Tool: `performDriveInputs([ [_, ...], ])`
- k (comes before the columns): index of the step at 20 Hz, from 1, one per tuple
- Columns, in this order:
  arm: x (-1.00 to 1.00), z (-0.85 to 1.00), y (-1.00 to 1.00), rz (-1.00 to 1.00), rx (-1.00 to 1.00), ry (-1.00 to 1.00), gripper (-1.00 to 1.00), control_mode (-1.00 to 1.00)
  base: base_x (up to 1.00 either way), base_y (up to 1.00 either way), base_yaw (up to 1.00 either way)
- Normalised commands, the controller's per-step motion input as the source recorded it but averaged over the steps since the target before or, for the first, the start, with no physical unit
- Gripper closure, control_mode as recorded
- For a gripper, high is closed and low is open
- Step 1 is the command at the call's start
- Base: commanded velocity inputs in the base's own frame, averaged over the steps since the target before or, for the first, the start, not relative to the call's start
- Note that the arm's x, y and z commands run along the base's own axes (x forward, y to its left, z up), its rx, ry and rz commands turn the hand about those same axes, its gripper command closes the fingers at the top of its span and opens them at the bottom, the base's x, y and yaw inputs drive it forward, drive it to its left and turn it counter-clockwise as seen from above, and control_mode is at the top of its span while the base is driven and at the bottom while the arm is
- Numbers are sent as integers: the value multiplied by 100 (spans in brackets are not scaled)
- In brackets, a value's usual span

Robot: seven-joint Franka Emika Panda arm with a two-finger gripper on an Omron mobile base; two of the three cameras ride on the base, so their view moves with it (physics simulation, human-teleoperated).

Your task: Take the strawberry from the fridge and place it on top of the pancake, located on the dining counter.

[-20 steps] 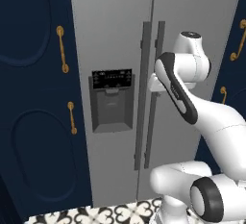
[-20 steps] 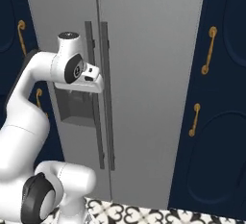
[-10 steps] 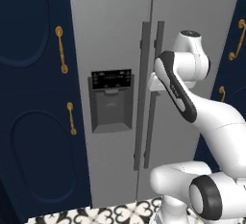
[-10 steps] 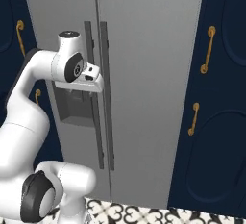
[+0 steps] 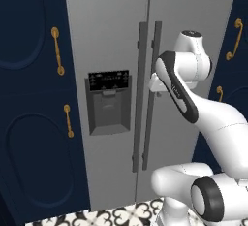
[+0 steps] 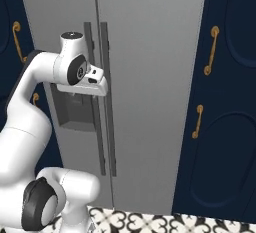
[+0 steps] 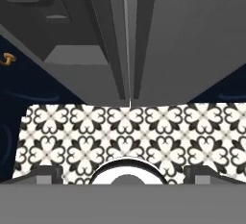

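**A:** Where does the task stand?

**B:** Both doors of the fridge (image 5: pixel 114 50) are closed, so the strawberry cannot be seen; presumably it sits inside. The gripper (image 6: pixel 100 83) is level with the upper part of the two dark handles (image 5: pixel 147 94), a short way in front of them, its jaws spread wide and holding nothing. In the hand view the fingertips (image 7: pixel 48 174) stand far apart at the bottom, looking down the handles toward the patterned floor tiles (image 7: pixel 125 131).

**A:** How should the robot open it well?

**B:** It should pick one handle, probably the right-hand one (image 6: pixel 107 97), and centre the bar between the fingers before closing. The two bars stand just beside each other, so a finger has to slip into the narrow gap without snagging the neighbour. Then it should pull along the door's arc, not straight back.

**A:** Room to move?

**B:** Tight. Navy cabinets (image 5: pixel 34 99) with brass handles (image 5: pixel 57 50) flank the fridge on both sides, and the arm's elbow is folded close to the door. The swinging door would likely need the base to give way.
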Motion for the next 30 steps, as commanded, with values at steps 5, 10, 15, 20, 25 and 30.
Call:
performDriveInputs([
  [5,0,0,0,0,0,0,-100,100,-39,-1,-7],
  [10,0,0,0,0,0,0,-100,-100,-4,0,0],
  [15,44,-15,-3,0,0,-9,-100,-100,0,0,0],
  [20,65,-36,-14,0,0,-25,-100,-100,0,0,0],
  [25,63,-22,0,0,0,-20,-100,-100,0,0,0],
  [30,73,-1,0,0,0,-2,-100,-100,0,0,0],
])
